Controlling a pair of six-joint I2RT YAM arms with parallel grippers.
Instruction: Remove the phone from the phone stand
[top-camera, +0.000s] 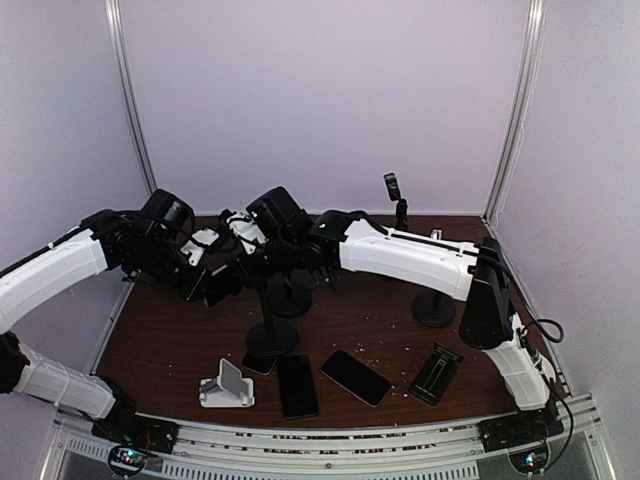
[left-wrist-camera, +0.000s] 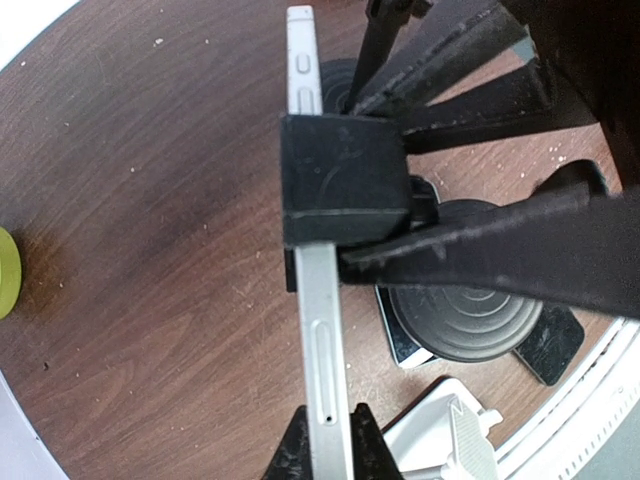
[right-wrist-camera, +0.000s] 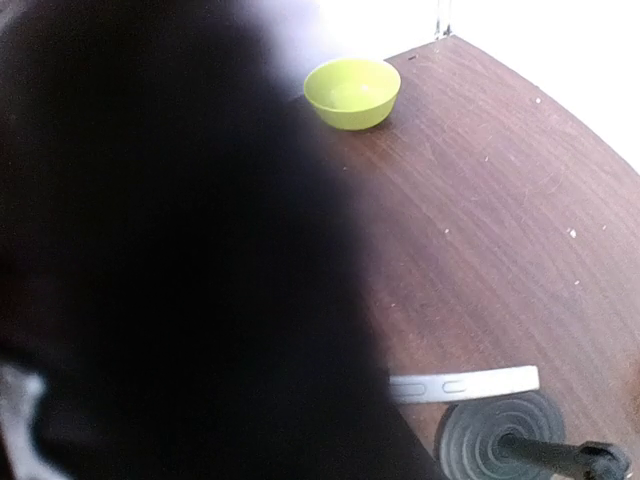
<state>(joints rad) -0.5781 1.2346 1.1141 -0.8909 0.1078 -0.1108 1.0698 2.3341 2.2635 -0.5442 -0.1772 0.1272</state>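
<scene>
In the left wrist view the phone (left-wrist-camera: 322, 340) shows edge-on, a silver strip running top to bottom. The black clamp (left-wrist-camera: 345, 180) of the phone stand grips its middle. My left gripper (left-wrist-camera: 330, 448) is shut on the phone's lower end, one black fingertip (left-wrist-camera: 292, 452) on each side. The stand's round base (left-wrist-camera: 470, 310) is below; it also shows in the top view (top-camera: 272, 337). My right gripper (top-camera: 290, 250) is at the stand's top from the other side. Its wrist view is mostly blocked by a dark blur, with the phone's edge (right-wrist-camera: 465, 383), the stand base (right-wrist-camera: 500, 440), the bowl and much of the table top showing.
Two dark phones (top-camera: 297, 385) (top-camera: 356, 377) lie flat at the front. A white stand (top-camera: 226, 387) sits front left, a folded black stand (top-camera: 436, 374) front right. Another round-based stand (top-camera: 434, 308) is at the right, a small mount (top-camera: 393, 188) at the back. A yellow-green bowl (right-wrist-camera: 352, 92) sits nearby.
</scene>
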